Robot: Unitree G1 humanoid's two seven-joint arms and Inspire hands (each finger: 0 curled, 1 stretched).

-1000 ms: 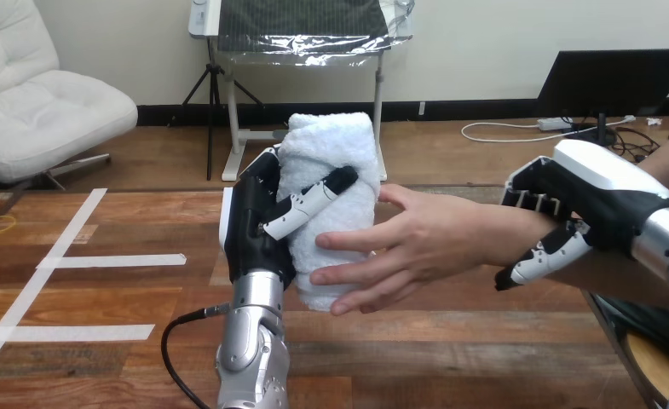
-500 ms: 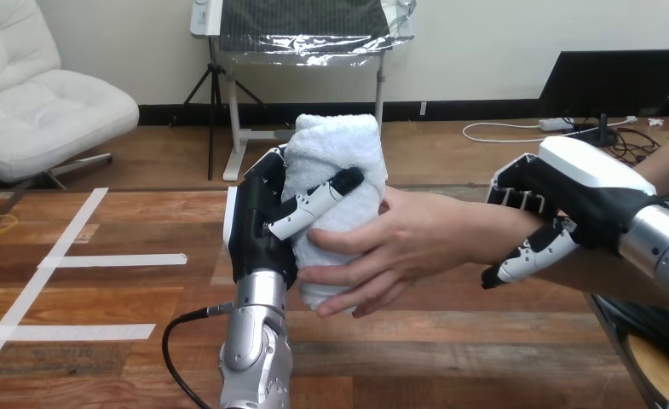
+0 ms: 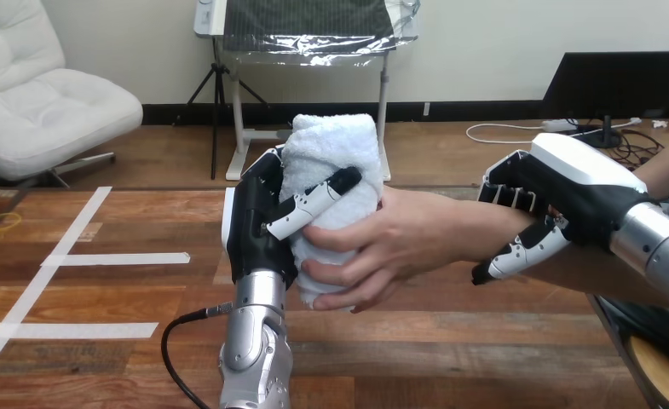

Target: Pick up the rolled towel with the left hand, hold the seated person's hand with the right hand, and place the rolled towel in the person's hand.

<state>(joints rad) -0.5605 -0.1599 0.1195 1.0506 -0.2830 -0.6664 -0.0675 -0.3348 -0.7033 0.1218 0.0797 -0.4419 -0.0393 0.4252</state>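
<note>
Grips rolled towel point(image 3: 331, 145) upright above table point(image 3: 100, 298) in left hand point(image 3: 254, 221), fingers wrapped round it, beside person's hand point(image 3: 399, 243) closed on its other side. Clasps person's wrist point(image 3: 475, 230) with right hand point(image 3: 578, 192); fingertips hidden behind.

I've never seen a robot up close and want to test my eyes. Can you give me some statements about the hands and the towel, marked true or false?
The rolled towel stands upright in the robot's left hand. True.
The person's hand lies flat on the table. False: it is wrapped round the towel.
The robot's right hand is curled round the person's wrist. True.
The left hand is open, off the towel. False: it is curled round the towel.
</note>
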